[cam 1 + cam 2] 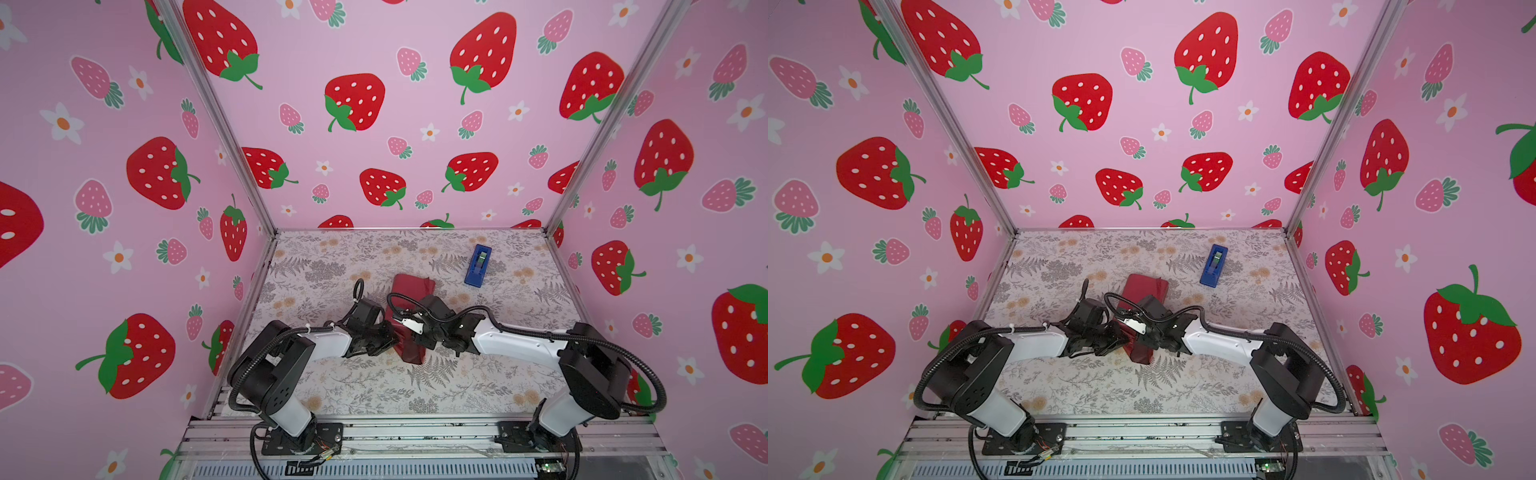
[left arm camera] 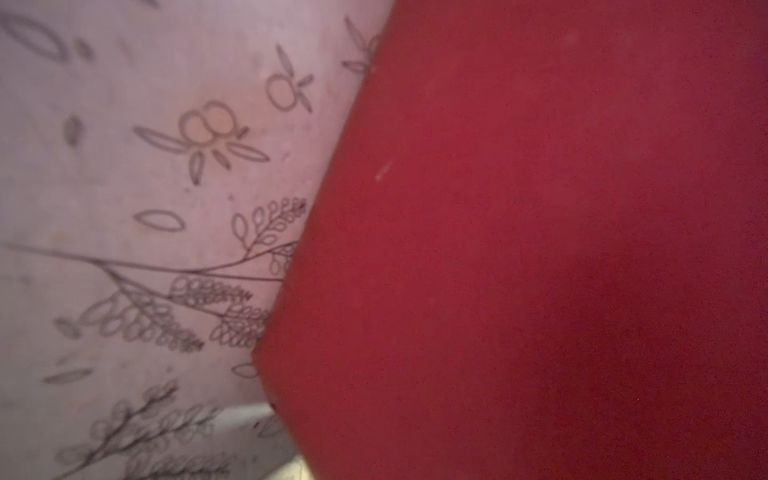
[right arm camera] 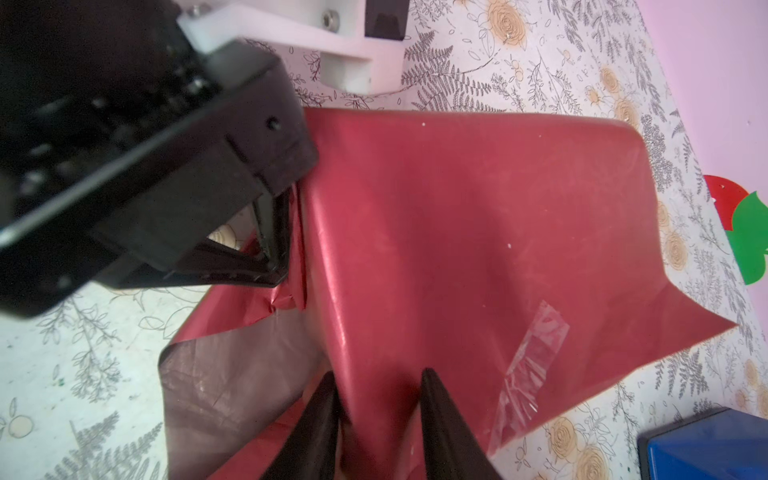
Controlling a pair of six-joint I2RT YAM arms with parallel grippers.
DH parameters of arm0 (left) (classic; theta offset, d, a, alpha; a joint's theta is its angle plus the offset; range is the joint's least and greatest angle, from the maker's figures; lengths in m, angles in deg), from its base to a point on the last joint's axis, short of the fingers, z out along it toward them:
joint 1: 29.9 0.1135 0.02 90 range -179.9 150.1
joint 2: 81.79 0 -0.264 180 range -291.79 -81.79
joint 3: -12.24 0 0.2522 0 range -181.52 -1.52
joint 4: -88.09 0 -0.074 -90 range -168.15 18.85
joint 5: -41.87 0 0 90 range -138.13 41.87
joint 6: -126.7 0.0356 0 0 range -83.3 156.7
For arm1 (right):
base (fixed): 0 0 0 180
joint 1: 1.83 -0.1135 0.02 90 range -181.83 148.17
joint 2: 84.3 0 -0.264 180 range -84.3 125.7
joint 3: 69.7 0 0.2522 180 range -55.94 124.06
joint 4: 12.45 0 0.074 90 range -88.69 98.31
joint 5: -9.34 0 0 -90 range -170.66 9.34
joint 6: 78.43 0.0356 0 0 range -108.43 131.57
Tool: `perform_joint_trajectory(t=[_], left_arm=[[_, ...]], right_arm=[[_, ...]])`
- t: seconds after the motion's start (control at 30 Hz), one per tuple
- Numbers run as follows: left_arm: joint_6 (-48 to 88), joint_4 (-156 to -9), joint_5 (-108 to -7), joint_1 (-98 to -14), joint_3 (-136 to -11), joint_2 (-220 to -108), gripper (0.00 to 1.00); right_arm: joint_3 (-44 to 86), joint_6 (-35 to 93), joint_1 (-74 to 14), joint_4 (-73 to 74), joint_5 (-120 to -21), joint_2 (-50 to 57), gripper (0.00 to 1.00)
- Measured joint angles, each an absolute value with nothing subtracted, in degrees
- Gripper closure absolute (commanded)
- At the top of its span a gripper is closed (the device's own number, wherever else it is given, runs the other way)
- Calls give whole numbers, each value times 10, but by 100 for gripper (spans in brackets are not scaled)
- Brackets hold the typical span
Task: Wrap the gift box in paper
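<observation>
**Draping the paper over a boxy lump at mid-frame**

The paper (image 1: 413, 286) (image 1: 1146, 286) sits just below the centre of both top views, on the flower-printed table (image 1: 374, 386). It is humped over a square-edged shape. The gift box itself is hidden beneath it. In the right wrist view the paper (image 3: 478, 228) bends down over one straight far edge, and one loose corner splays flat onto the table. A strip of clear tape (image 3: 532, 357) sticks to its red face. A duller, greyish flap of the sheet lies beside the raised part.

The left gripper (image 3: 272, 259) (image 1: 392, 336) meets the sheet from the left of the frame. Its jaws are pressed together on a crinkled edge of the paper. The left wrist view is filled mostly by blurred red paper (image 2: 540, 249).

The right gripper (image 3: 376, 374) comes in from the right. Its two dark fingers (image 3: 432, 399) are spread part-way, with a raised fold of the paper between them.

A blue tape dispenser (image 1: 478, 266) (image 1: 1214, 266) stands apart from the paper, towards the upper right.
</observation>
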State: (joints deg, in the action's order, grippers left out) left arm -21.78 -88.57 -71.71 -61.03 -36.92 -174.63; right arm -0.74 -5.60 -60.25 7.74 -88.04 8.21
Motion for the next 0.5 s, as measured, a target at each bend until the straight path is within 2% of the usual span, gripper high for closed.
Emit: perform_joint_trajectory(t=[0.5], left_arm=[[-252, -929, -719, -610, -354, -1742, 91]], right_arm=[[-7, -50, -605, 77, -879, 81, 68]])
